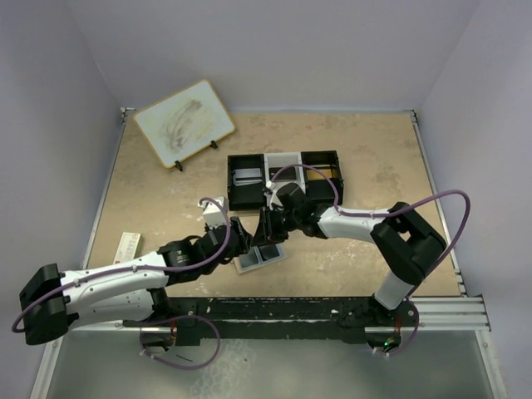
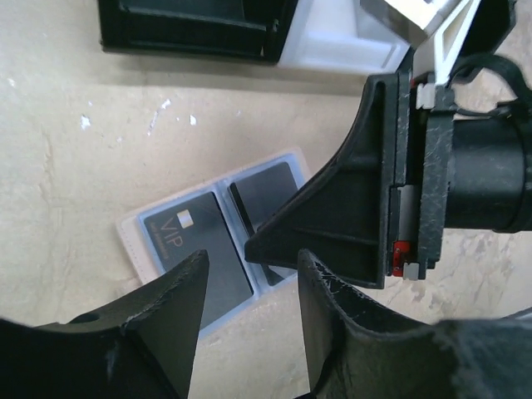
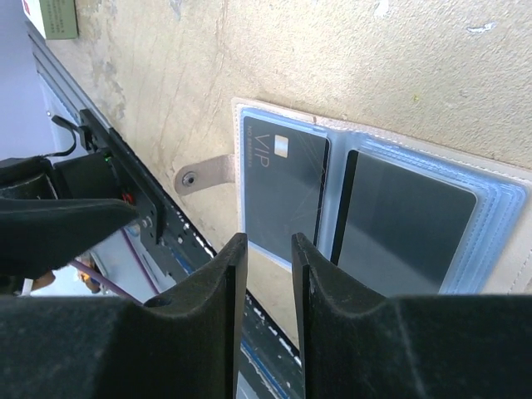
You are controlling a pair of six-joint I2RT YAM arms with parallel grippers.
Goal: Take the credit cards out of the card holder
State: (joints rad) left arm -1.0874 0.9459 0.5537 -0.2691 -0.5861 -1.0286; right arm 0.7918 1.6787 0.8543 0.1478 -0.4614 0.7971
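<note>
The card holder (image 1: 254, 263) lies open and flat on the table near its front edge, pale blue with a tan rim. A dark card marked VIP (image 3: 278, 183) sits in one clear pocket and a second dark card (image 3: 407, 226) in the other; both also show in the left wrist view, the VIP card (image 2: 187, 245) and the second card (image 2: 268, 193). My left gripper (image 2: 252, 259) hovers open over the holder's near edge, nothing between its fingers. My right gripper (image 3: 264, 246) stands open with a narrow gap at the holder's edge by the VIP card, and its finger (image 2: 332, 218) crosses over the holder.
A black-and-white three-compartment tray (image 1: 287, 179) stands behind the holder. A wood-framed whiteboard (image 1: 184, 123) leans at the back left. A small red-and-white box (image 1: 127, 247) lies at the left. The table's front edge and metal rail (image 3: 166, 249) run close beside the holder.
</note>
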